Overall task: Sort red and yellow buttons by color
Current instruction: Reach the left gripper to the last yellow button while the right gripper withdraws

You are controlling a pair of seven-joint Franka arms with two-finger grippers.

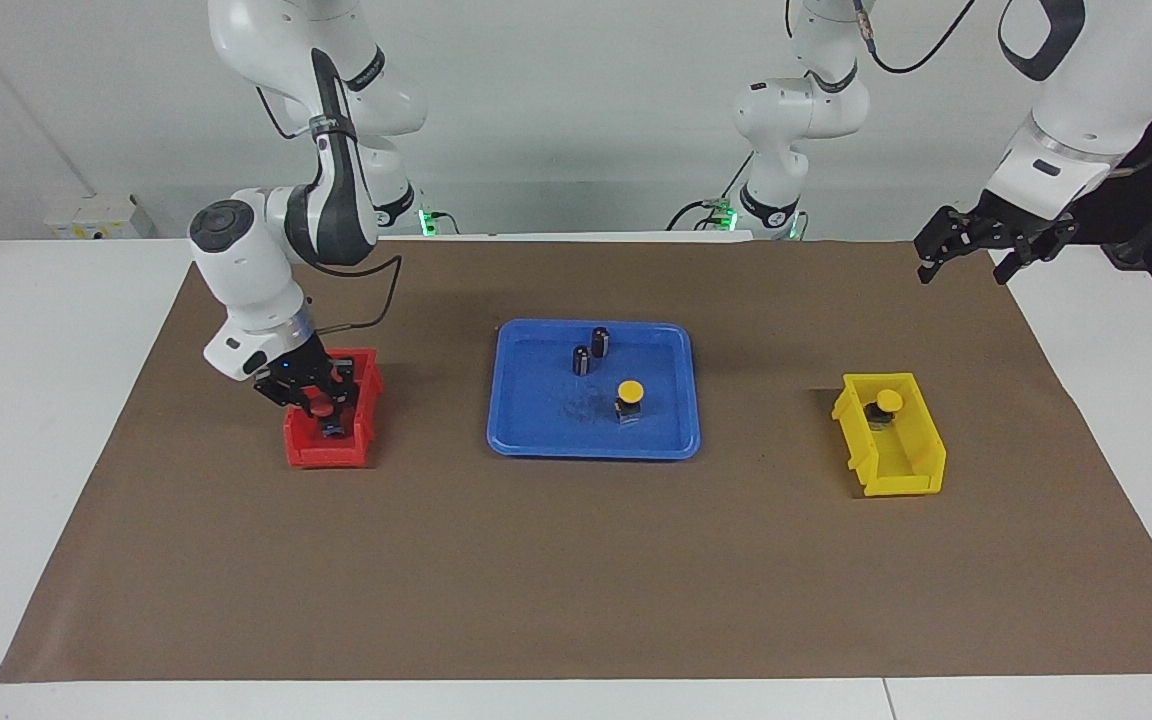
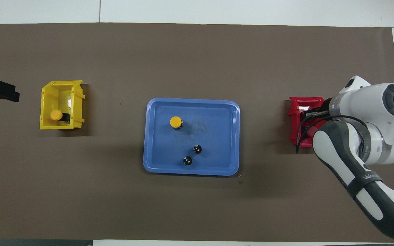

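My right gripper (image 1: 321,412) reaches down into the red bin (image 1: 364,425), shut on a red button (image 1: 319,407) whose cap shows between its fingers. The arm covers most of the red bin (image 2: 294,116) in the overhead view. One yellow button (image 1: 889,401) (image 2: 56,115) lies in the yellow bin (image 1: 921,445) (image 2: 78,102). Another yellow button (image 1: 630,390) (image 2: 175,121) stands upright on the blue tray (image 1: 536,440) (image 2: 156,164). My left gripper (image 1: 963,268) hangs open and empty, high over the mat's edge at the left arm's end.
Two dark cylinders (image 1: 600,340) (image 1: 581,360) without coloured caps stand on the tray, nearer to the robots than the yellow button. A brown mat (image 1: 576,560) covers the white table. The bins sit at the two ends of the mat, the tray between them.
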